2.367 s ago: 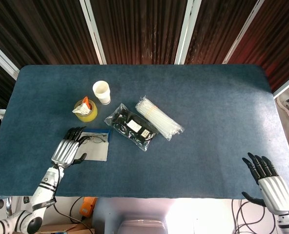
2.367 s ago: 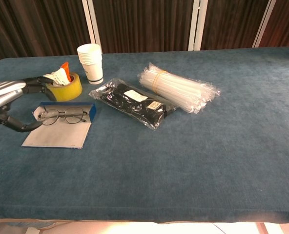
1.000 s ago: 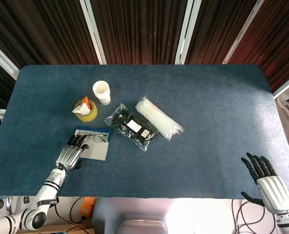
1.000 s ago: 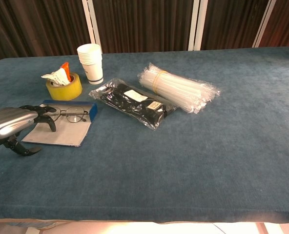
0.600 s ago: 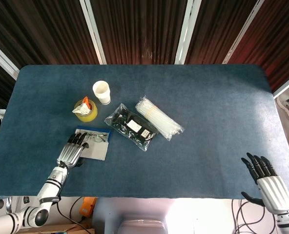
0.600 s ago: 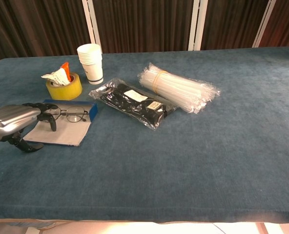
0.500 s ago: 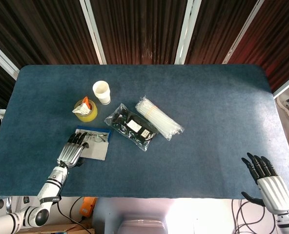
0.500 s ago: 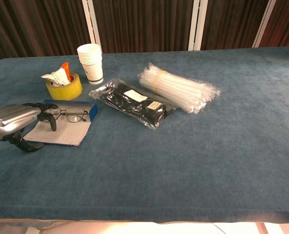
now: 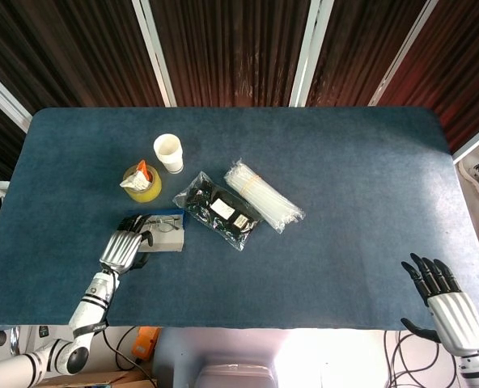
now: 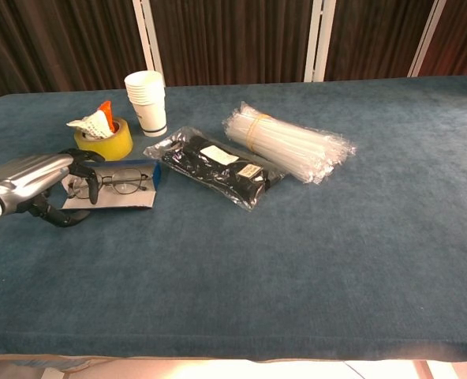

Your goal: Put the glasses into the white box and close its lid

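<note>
The white box (image 9: pixel 168 240) (image 10: pixel 117 200) lies open on the blue cloth at the front left, its blue-edged tray (image 10: pixel 153 170) at the back. Thin-framed glasses (image 9: pixel 166 223) (image 10: pixel 124 182) rest in the tray. My left hand (image 9: pixel 124 249) (image 10: pixel 33 180) grips the lid's left edge, fingers (image 10: pixel 88 178) over it and thumb beneath, and the lid stands tilted up off the table. My right hand (image 9: pixel 450 305) hovers at the near right corner with fingers spread and nothing in it; only the head view shows it.
A yellow tape roll (image 9: pixel 143 186) (image 10: pixel 105 143) with a crumpled wrapper on it and a stack of paper cups (image 9: pixel 168 152) (image 10: pixel 147 103) stand behind the box. A black packet (image 9: pixel 219 210) (image 10: pixel 214 167) and a clear bag of straws (image 9: pixel 264 196) (image 10: pixel 289 142) lie to its right.
My left hand has moved down to the lid's edge. The lid, flat before, now tilts up toward the glasses. The right hand has stayed put.
</note>
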Robot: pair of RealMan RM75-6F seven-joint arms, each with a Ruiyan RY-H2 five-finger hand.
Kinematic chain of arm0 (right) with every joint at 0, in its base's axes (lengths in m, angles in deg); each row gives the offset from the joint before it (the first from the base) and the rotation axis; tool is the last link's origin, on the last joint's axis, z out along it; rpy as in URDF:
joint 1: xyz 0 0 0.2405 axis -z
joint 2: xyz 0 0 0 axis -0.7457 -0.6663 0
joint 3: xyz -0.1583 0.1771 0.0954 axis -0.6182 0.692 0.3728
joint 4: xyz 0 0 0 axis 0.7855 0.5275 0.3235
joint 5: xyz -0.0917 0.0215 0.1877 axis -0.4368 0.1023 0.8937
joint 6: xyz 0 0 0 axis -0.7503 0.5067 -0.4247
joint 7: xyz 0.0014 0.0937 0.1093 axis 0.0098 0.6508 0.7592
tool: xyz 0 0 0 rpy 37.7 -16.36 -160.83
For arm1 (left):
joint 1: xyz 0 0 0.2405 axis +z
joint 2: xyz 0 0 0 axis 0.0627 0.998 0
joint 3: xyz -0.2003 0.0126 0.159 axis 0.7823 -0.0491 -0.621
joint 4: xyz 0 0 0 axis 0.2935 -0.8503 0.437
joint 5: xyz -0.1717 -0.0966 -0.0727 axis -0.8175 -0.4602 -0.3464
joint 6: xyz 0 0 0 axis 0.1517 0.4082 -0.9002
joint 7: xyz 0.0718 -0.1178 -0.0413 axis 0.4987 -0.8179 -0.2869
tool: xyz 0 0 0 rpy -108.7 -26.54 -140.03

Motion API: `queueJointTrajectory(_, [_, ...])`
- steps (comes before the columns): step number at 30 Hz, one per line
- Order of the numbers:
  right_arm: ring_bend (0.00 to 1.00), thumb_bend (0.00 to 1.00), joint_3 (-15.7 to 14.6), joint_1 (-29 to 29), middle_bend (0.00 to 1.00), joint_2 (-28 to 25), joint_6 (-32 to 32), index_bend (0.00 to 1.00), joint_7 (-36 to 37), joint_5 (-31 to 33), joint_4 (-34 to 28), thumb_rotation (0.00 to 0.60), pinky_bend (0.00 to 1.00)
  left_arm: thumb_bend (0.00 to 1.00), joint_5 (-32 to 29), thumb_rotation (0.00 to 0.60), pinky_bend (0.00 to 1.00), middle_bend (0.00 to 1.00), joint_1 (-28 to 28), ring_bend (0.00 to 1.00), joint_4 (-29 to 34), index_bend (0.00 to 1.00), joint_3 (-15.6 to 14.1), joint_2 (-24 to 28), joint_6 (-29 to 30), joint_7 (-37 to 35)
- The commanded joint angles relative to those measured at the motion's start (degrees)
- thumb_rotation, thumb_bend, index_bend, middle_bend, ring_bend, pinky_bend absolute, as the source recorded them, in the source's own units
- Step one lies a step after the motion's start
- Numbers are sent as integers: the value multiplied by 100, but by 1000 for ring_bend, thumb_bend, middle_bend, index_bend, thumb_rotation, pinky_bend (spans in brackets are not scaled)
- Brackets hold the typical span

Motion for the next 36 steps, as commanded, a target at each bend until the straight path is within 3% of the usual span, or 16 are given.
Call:
queueJointTrajectory(1, [0, 278, 5, 3, 0, -12, -17, 0, 31, 3, 0, 600, 0, 362, 126, 600, 121, 95, -23, 0, -404, 561, 34, -245, 38, -261])
queueJointTrajectory(12, [0, 278, -3, -3, 0, -11, 3, 0, 11, -9, 0, 600, 0, 580, 515, 600, 117, 134, 62, 0, -978, 699, -25, -541, 411, -619])
queueJointTrajectory(20, [0, 278, 7, -6, 0, -8, 16, 0, -11, 15, -9, 600, 0, 734, 901, 600, 114, 147, 201, 0, -558, 726, -120, -149, 704, -1282])
queueJointTrajectory(26, [0, 278, 1, -29, 0, 20, 92, 0, -87, 29, -19, 600, 0, 762, 915, 600, 115, 153, 242, 0, -79, 731, -96, 202, 624, -1693])
queueJointTrajectory(36, [0, 278, -15, -50, 0, 23, 135, 0, -101, 17, -19, 600, 0, 761, 434, 600, 116, 164, -94, 6, -343, 731, 317, -82, 79, -1707])
